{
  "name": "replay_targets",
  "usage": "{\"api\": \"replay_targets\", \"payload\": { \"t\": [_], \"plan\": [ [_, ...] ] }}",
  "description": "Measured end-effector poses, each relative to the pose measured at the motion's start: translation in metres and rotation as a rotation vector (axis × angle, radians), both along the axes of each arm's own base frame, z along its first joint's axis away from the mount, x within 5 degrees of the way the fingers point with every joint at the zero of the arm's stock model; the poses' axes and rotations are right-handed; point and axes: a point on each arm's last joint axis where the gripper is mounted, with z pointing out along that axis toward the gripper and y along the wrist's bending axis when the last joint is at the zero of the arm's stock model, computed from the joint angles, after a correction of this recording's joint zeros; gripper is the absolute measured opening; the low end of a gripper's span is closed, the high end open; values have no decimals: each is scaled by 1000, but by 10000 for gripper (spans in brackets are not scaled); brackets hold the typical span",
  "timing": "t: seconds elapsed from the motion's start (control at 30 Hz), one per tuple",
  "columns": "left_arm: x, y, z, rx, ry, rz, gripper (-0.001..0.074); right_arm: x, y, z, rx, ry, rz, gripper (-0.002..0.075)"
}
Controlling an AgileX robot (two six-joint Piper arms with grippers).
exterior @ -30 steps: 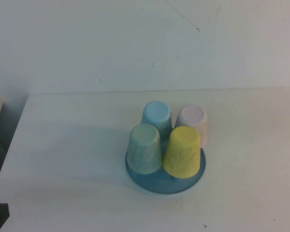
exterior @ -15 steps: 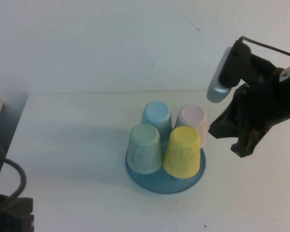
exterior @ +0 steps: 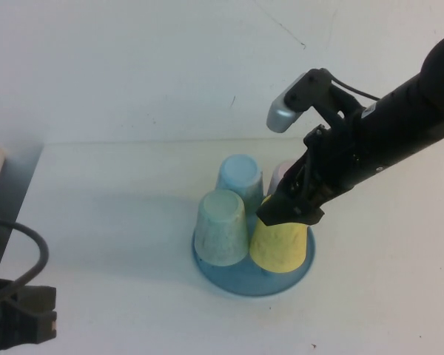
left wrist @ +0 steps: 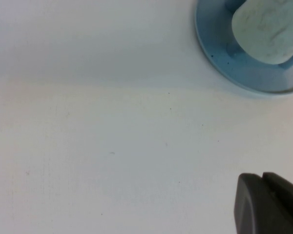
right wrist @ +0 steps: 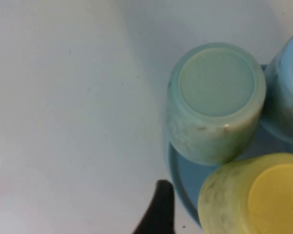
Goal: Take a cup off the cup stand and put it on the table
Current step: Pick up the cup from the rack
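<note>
Yellow cup [exterior: 280,244] inverted on blue stand [exterior: 240,279], bench [exterior: 118,222] centre | right pincer [exterior: 288,209] over cup top, spread untellable | left pincer [exterior: 18,325] near edge, parked, spread untellable | bare bench both sides

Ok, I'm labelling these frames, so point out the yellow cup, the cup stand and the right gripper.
yellow cup [exterior: 280,244]: high view, on its side wall.
cup stand [exterior: 240,282]: high view, on the front rim of the dish.
right gripper [exterior: 287,209]: high view, at its tip, over the cup's top.
</note>
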Motion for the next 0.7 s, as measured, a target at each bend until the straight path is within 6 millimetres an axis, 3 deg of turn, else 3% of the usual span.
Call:
{"api": "replay_targets", "payload": {
  "t": [0.23, 0.7],
  "plan": [
    [1, 0, 2, 0, -9, 3, -2, 9, 5, -17, -11, 43, -5, 691],
    [1, -1, 2, -19, -8, 5, -2, 13, -1, -30, -143, 13, 39, 692]
  ]
}}
